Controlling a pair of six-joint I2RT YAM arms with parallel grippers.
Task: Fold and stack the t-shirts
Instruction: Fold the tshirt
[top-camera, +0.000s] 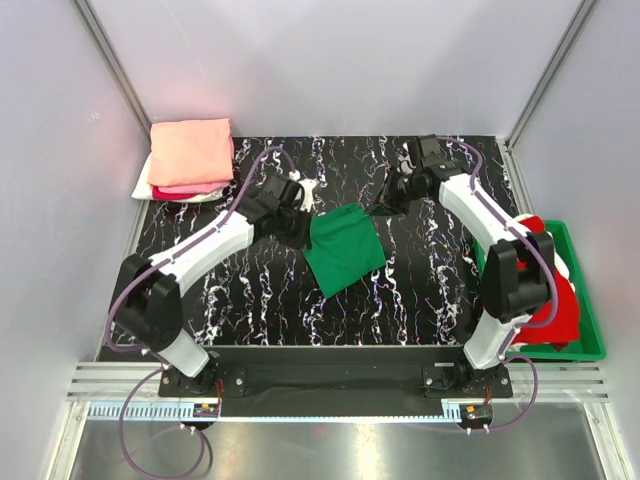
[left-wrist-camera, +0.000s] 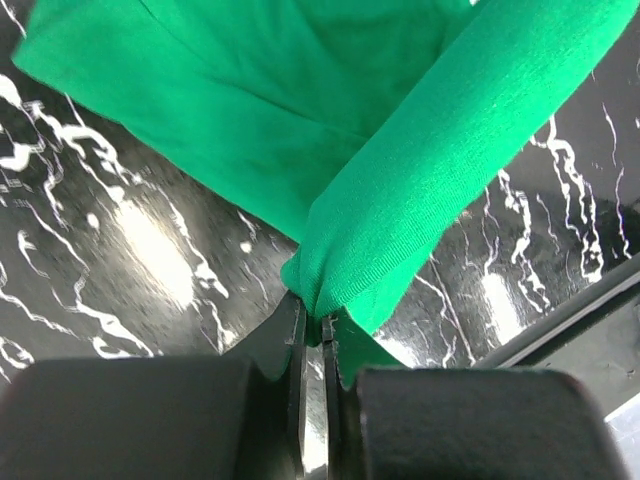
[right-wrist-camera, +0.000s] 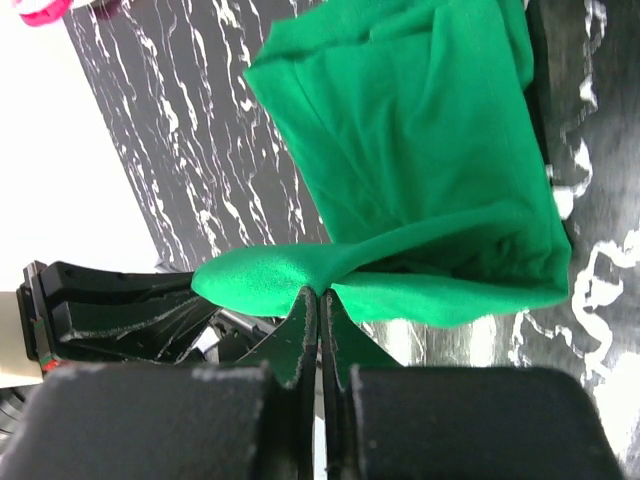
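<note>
Green cloth fills both my grips: my left gripper (left-wrist-camera: 312, 325) has its jaws closed tight on a folded edge of the shirt (top-camera: 343, 248), and my right gripper (right-wrist-camera: 320, 295) is clamped likewise on another edge. It spreads ahead of both, over the table (top-camera: 420, 290).

We see a black table (top-camera: 250, 300) veined with white, its gloss throwing back bright patches of light. Plain pale walls (top-camera: 330, 60) close it in from 9 through 12 to 3 o'clock, with metal posts (top-camera: 113, 62) at 11 and 1. A ribbed rail (top-camera: 100, 383) runs along 6.
</note>
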